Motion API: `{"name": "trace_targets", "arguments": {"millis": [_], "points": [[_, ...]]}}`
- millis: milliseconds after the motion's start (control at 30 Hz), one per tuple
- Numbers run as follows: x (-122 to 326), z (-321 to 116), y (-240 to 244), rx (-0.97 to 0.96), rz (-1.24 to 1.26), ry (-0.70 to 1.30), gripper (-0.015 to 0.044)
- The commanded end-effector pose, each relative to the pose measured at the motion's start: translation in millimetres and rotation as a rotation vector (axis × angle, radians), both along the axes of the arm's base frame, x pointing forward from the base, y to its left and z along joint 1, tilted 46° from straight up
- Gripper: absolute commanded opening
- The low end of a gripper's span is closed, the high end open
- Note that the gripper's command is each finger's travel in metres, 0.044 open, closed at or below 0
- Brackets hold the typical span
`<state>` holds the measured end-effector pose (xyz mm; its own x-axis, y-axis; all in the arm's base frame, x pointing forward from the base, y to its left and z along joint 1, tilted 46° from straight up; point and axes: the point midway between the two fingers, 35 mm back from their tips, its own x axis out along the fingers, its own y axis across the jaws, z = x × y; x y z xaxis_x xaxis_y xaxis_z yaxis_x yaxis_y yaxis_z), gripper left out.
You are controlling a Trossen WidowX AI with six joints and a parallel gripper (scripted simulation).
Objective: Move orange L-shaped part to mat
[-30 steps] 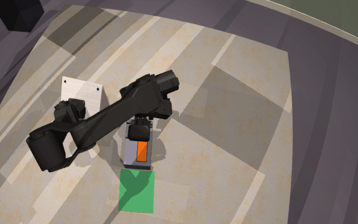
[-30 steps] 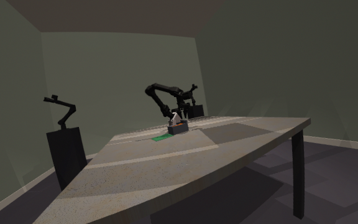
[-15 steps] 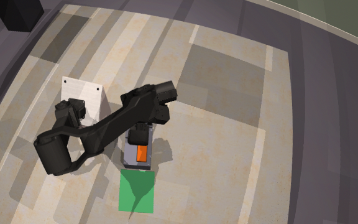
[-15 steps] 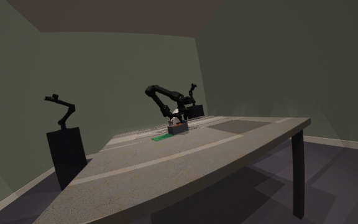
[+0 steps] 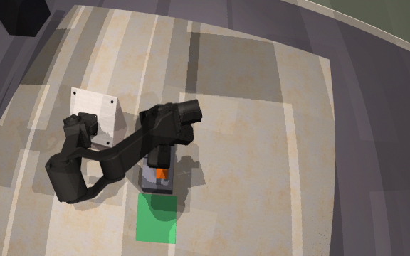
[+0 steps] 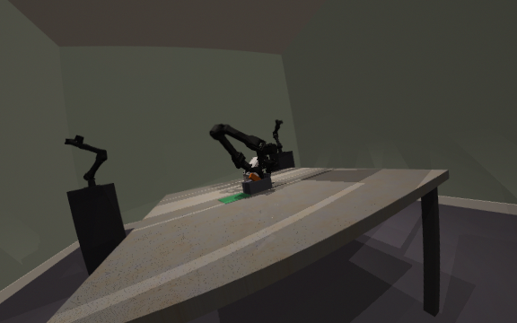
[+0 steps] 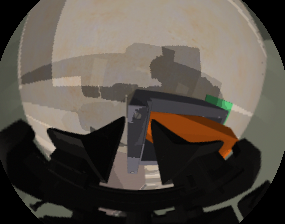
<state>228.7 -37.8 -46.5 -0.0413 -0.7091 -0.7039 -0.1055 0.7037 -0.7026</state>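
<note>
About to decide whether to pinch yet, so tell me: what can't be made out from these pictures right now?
- Top view: the arm covers the far half of the grey tray, hiding the L-shaped end of the orange part and any contact there.
- Exterior view: tray and part are too small to judge how high the raised end sits.
- Wrist view: one finger overlaps the part; the gripper is partly open, and contact with the part cannot be made out.
</note>
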Motion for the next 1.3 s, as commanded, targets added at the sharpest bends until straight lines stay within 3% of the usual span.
{"name": "trace_targets", "arguments": {"millis": [0,1100,1267], "points": [[-3.0,-3.2,-5.0,-0.014,0.003,0.015,0.018],[-3.6,-2.0,13.8,-0.012,0.003,0.014,0.018],[3.4,24.9,39.2,-0.006,0.005,0.014,0.018]]}}
